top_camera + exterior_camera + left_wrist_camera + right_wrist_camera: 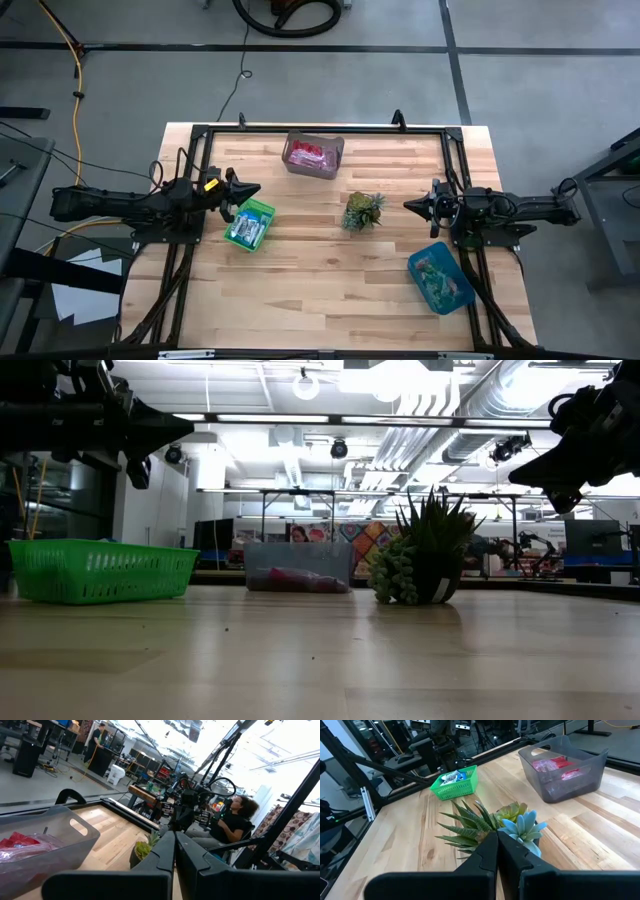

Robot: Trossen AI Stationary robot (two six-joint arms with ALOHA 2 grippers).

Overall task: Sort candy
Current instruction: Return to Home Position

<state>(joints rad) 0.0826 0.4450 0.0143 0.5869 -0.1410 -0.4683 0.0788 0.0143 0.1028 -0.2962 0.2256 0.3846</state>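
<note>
Candy lies in three bins, each piece's long axis too small to tell. Left gripper and right gripper hover closed, empty, near opposite worktop edges.

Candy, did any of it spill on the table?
No spills show: red candy lies in the grey bin, blue-and-white candy in the green basket, green candy in the blue bin, which sits crooked. The left end effector and right end effector hover shut.
</note>
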